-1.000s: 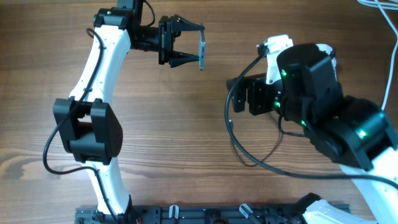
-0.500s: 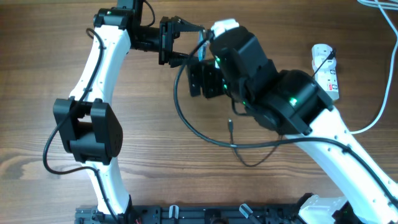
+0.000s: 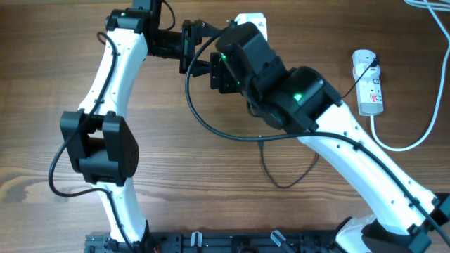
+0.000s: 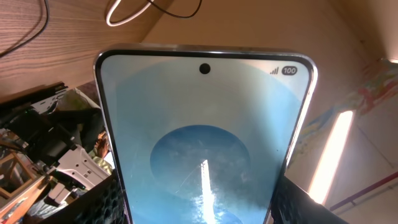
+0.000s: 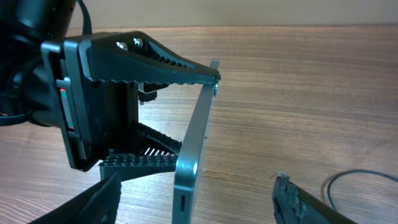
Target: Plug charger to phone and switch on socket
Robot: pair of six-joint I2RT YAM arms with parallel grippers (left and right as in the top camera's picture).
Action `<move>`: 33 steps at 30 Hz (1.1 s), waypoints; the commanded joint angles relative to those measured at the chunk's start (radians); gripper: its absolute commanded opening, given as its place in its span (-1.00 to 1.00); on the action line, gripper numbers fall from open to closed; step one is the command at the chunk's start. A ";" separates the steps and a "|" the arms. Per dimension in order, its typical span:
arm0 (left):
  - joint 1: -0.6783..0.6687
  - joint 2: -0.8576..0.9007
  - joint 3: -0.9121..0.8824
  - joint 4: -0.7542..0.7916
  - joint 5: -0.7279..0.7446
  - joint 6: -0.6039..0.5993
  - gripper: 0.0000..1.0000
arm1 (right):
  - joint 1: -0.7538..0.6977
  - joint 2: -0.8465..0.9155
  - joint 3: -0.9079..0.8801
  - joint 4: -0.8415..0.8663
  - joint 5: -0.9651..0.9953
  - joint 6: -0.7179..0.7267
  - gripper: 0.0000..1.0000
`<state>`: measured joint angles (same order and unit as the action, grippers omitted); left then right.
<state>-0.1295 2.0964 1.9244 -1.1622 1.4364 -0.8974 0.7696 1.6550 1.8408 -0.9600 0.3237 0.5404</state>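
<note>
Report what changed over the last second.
The right arm swung left, uncovering the socket, and brought the right gripper, fingers apart, up to the phone. The left gripper stayed shut on the phone, held on edge in the air.

Arms: 2, left arm (image 3: 112, 77) and right arm (image 3: 337, 133), each w/ 1 pair of jaws, so 2 pairs total. Phone (image 4: 205, 143): 1, w/ 1 camera hole (image 4: 204, 68) at top of screen. Power strip (image 3: 368, 83): 1. Thick white cord (image 3: 422, 133) off it: 1. Thin black charger cable (image 3: 270, 177): 1. Wood counter (image 3: 176, 176): 1. Black rail (image 3: 232, 242) at its near edge: 1.
</note>
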 commanded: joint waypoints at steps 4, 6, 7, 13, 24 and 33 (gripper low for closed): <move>0.007 -0.034 0.008 0.003 0.027 -0.008 0.31 | 0.003 0.038 0.026 0.056 0.030 0.021 0.26; 0.007 -0.034 0.008 0.003 0.028 -0.008 0.32 | 0.003 0.041 0.026 0.063 0.031 0.021 0.11; 0.007 -0.034 0.008 0.003 0.028 -0.008 0.31 | 0.003 0.041 0.026 0.064 0.031 0.021 0.05; 0.007 -0.034 0.008 0.003 0.027 -0.008 0.32 | 0.003 0.042 0.024 0.084 0.050 0.018 -0.04; 0.007 -0.034 0.008 0.003 0.027 -0.008 0.31 | 0.003 0.067 0.023 0.093 0.095 0.012 -0.14; 0.007 -0.034 0.008 0.003 0.028 -0.008 0.31 | 0.003 0.071 0.023 0.092 0.095 0.013 -0.37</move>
<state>-0.1295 2.0964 1.9244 -1.1622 1.4364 -0.8974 0.7696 1.7100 1.8408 -0.8734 0.3943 0.5560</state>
